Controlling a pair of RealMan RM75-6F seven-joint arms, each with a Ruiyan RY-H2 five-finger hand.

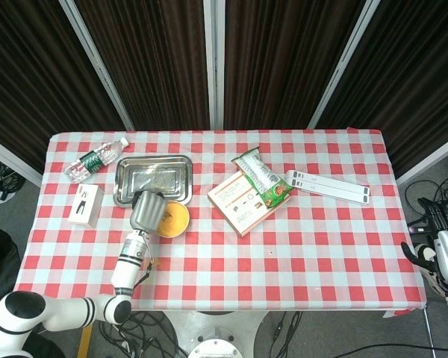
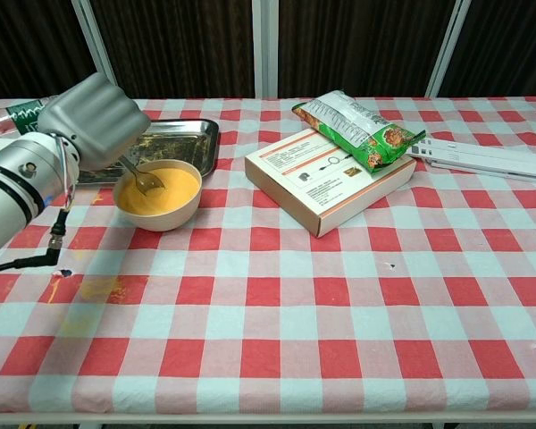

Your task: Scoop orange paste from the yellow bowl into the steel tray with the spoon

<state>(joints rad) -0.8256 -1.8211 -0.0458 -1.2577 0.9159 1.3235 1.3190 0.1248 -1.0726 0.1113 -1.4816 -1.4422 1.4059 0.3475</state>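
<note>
A yellow bowl [image 2: 158, 201] [image 1: 176, 221] of orange paste sits just in front of the steel tray [image 2: 189, 134] [image 1: 154, 177]. My left hand [image 2: 94, 121] [image 1: 146, 210] hovers over the bowl's left side and grips a metal spoon [image 2: 143, 179]. The spoon's bowl dips into the paste and its handle runs up into the fingers. In the head view the hand hides the spoon. My right hand [image 1: 435, 250] hangs off the table's right edge, fingers apart, holding nothing; the chest view does not show it.
A white box [image 2: 329, 177] with a green snack bag [image 2: 362, 128] on it lies right of the bowl. White strips [image 2: 482, 156] lie at the far right. A water bottle [image 1: 95, 159] and small white box [image 1: 84, 204] sit at left. Orange smears [image 2: 98, 288] mark the cloth.
</note>
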